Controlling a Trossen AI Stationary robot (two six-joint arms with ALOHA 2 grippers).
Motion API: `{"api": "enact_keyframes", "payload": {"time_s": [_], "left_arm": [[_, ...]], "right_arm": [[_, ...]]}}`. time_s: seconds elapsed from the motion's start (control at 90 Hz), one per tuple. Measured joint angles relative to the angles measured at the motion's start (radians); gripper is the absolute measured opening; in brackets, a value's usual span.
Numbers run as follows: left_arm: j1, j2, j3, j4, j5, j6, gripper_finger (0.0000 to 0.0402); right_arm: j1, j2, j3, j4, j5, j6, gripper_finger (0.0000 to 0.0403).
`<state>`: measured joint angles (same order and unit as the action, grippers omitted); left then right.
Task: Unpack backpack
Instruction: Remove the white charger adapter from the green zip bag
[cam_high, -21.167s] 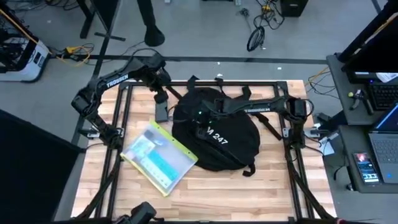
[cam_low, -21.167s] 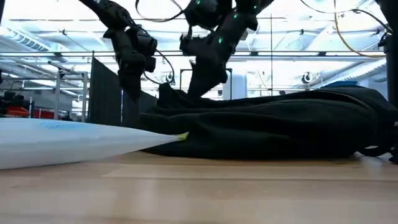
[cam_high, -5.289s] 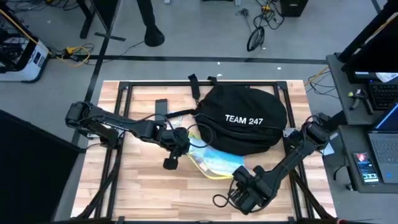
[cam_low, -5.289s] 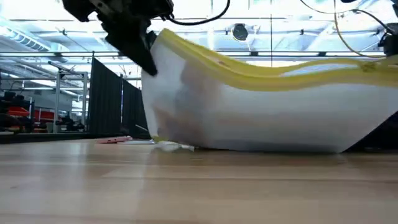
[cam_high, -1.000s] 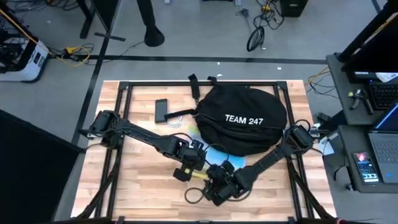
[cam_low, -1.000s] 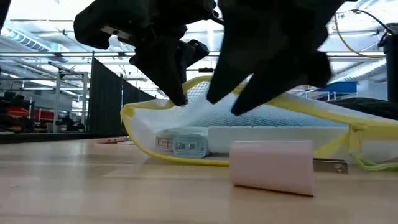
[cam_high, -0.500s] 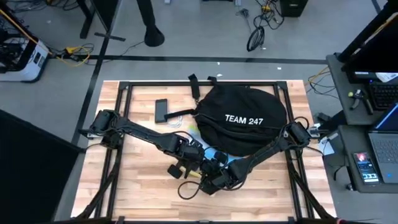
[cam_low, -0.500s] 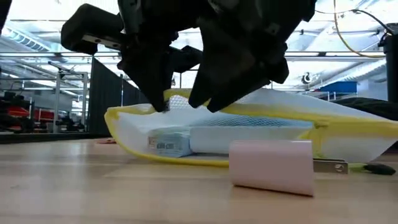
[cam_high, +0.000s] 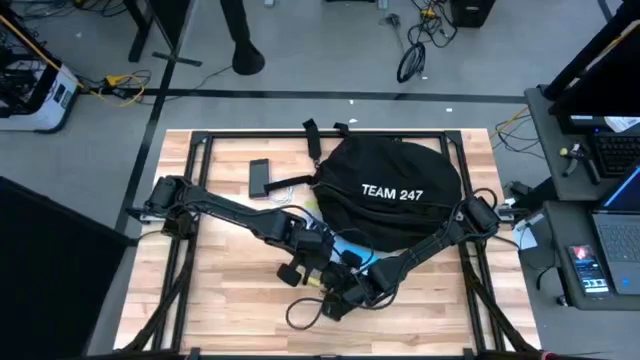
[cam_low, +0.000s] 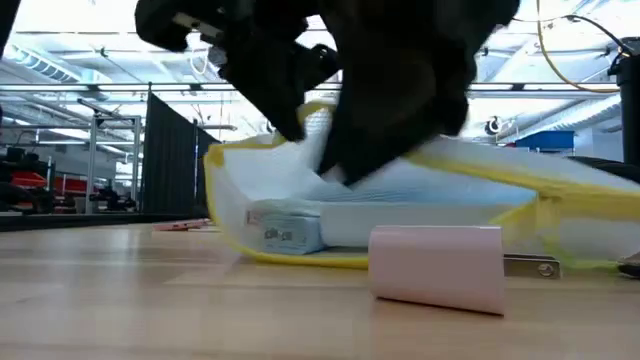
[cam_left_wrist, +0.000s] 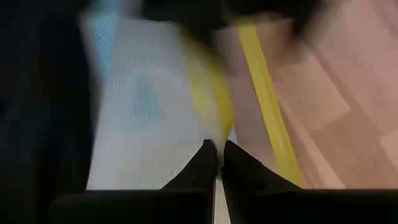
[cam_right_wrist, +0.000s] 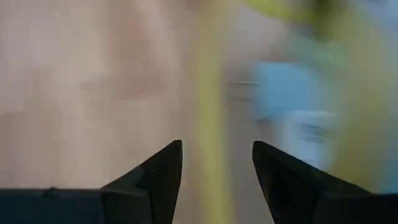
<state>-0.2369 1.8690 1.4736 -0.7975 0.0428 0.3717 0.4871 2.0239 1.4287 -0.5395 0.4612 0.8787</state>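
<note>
Yellow-edged pouch (cam_low: 420, 200) pinched in our left jaws (cam_left_wrist: 217, 163) | right jaws (cam_right_wrist: 214, 163) spread beside it | backpack (cam_high: 395, 195) lies behind both on desk (cam_high: 225, 300): soft, floppy, best held by handle

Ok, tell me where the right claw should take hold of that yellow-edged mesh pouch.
Best bet is the yellow-trimmed upper edge of the mesh pouch, beside where the left claw already pinches it. That rim stands lifted off the table, so the open right claw can likely close over it from above, toward the backpack.
</note>
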Motion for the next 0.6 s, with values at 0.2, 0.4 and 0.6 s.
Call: {"api": "enact_keyframes", "payload": {"time_s": [0.2,0.4,0.6], "left_arm": [[-0.013,0.002,0.005,-0.042,0.018,-0.028,0.0002],[-0.02,0.002,0.005,-0.027,0.03,-0.053,0.0002],[-0.02,0.002,0.005,-0.018,0.031,-0.053,0.0002]], "right_arm": [[0.003,-0.005,0.0,-0.181,0.128,0.153,0.0166],[-0.014,-0.005,0.0,-0.189,0.149,0.212,0.0151],[-0.043,-0.005,0.0,-0.253,0.148,0.402,0.0148]]}}
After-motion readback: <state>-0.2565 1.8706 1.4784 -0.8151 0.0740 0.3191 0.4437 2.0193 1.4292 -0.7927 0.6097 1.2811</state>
